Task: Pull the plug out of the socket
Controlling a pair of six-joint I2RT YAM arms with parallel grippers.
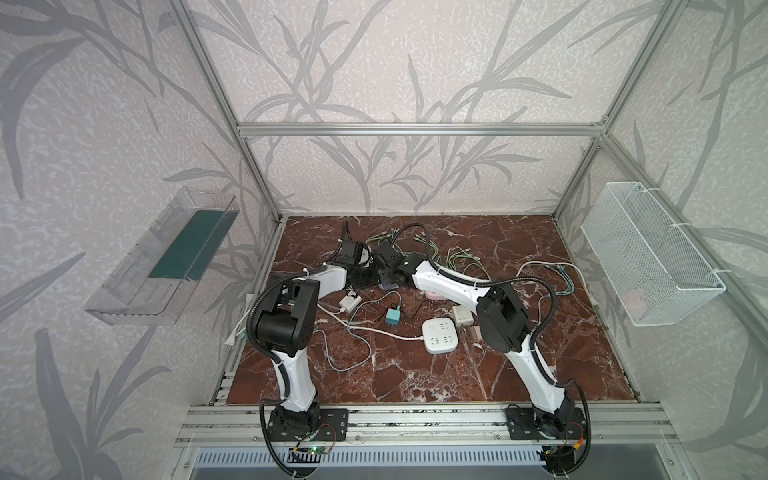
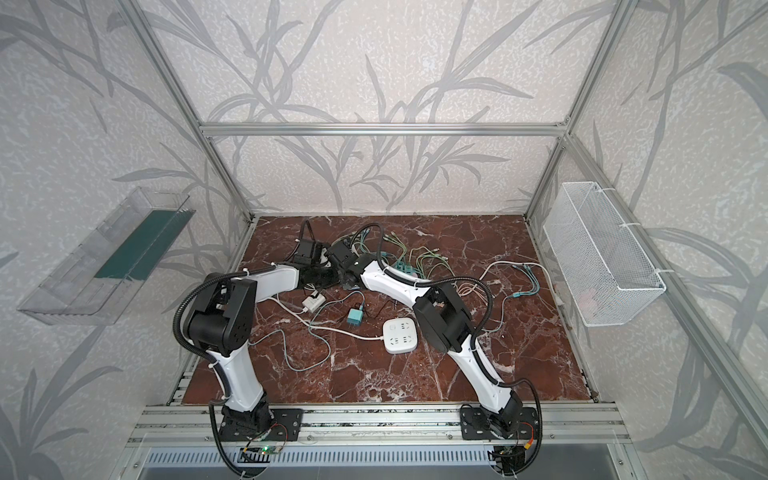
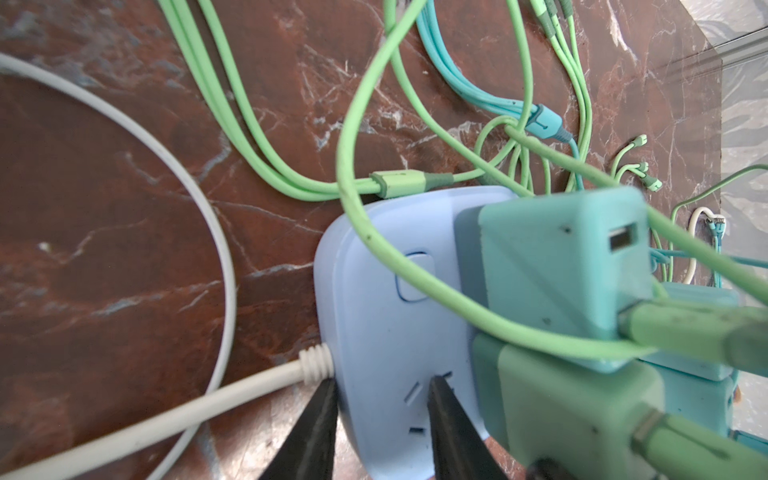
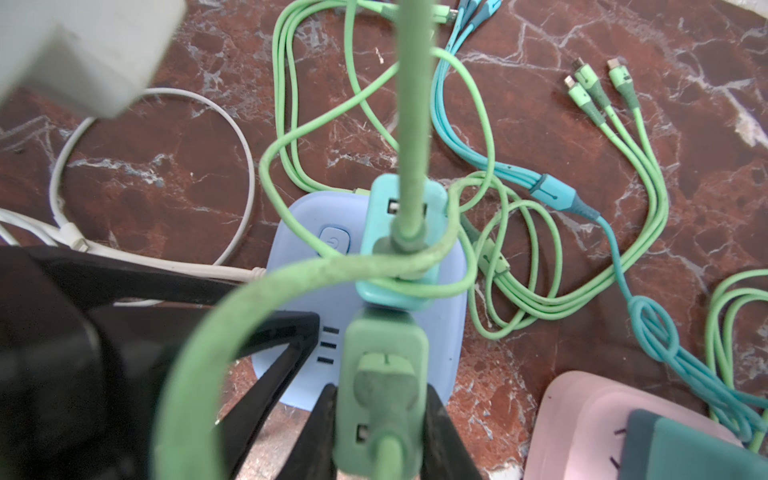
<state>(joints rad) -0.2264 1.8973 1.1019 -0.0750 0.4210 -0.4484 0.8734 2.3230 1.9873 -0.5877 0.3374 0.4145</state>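
Red-brown marble tabletop (image 1: 457, 374): in both top views the two arms meet over its rear cable tangle (image 1: 415, 245).

Left wrist view: left gripper (image 3: 382, 382), narrow-set, pinches the blue socket (image 3: 374, 299) at its corded edge.

Right wrist view: right gripper (image 4: 380, 390) clamps the green plug (image 4: 382, 353), upright on the socket's face beside a teal plug (image 4: 374, 216).

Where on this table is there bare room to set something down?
Bare: the near strip of the marble-patterned table, in front of the white square power strip; also the far right corner by the white wire basket. Crowded: far middle, green cables tangled around the pale blue power strip and its green plug.
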